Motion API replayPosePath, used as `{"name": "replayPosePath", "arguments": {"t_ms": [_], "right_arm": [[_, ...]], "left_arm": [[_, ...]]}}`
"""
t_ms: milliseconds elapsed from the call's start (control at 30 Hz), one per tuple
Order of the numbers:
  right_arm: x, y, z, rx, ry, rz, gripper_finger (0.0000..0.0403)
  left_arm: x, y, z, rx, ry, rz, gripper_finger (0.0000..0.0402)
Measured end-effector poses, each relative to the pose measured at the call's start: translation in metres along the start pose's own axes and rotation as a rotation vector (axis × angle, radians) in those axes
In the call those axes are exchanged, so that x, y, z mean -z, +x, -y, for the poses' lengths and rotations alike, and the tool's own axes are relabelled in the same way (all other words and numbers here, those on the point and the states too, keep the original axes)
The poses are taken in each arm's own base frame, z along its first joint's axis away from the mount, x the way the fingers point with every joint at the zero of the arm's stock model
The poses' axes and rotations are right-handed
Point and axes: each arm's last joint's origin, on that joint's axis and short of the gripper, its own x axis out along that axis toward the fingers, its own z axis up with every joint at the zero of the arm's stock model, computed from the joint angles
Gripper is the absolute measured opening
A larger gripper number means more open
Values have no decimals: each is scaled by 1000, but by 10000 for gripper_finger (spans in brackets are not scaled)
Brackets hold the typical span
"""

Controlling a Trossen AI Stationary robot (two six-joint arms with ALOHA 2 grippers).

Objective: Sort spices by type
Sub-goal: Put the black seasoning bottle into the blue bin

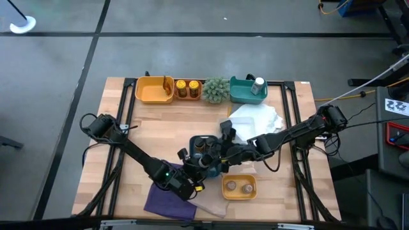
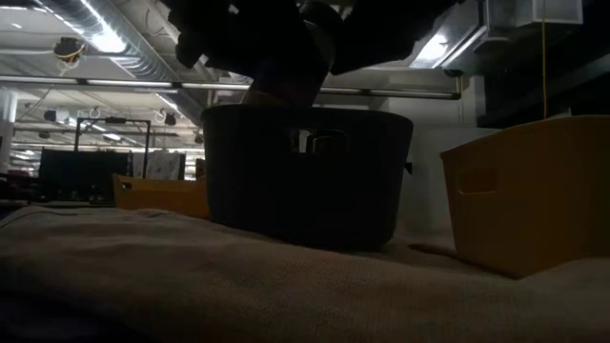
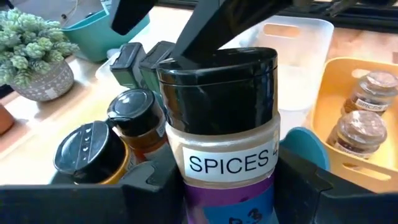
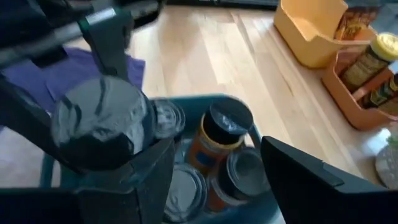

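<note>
**Both grippers meet over the dark bin of spice jars**

Left gripper (image 3: 227,180) is clamped on a tall clear jar with a black flip lid and a white label reading "SPICES" (image 3: 225,118), its two dark fingers (image 3: 155,186) pressed against the jar's sides. The jar stands upright above a dark teal plastic bin (image 1: 206,155) at the middle of the wooden table (image 1: 128,172). Right gripper (image 4: 211,168) hangs over the same bin from the other side, fingers spread with nothing between them (one finger sits just beside the held jar's lid).

Inside the bin stand several more spices: a black-lidded shaker jar (image 3: 87,149) and an orange-filled bottle with a black cap (image 3: 138,121).

Just beside the bin, toward the near edge, a small yellow plastic tray (image 1: 239,186) holds two brown-lidded jars (image 3: 364,115). Along the far edge sit a yellow tray (image 1: 153,90), an orange tray with two yellow-lidded bottles (image 1: 187,89), a green spiky plant (image 1: 216,90) and a teal tray with a white bottle (image 1: 258,86). A purple cloth (image 1: 167,199) lies near the front.
</note>
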Motion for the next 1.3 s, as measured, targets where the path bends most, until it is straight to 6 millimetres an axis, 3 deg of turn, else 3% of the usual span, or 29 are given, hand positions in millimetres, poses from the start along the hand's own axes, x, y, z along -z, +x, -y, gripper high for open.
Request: {"name": "replayPosePath", "arguments": {"t_ms": [800,1133,1300], "right_arm": [[5,12,-9,-148,54,-30,241],[6,16,-12,-156,60,-30,241],[7,16,-13,-162,54,-42,241]], "left_arm": [[2,0,0,24,14,-25,172],[0,7,-2,56,2,-67,221],[-1,8,-3,48,-2,-62,225]]}}
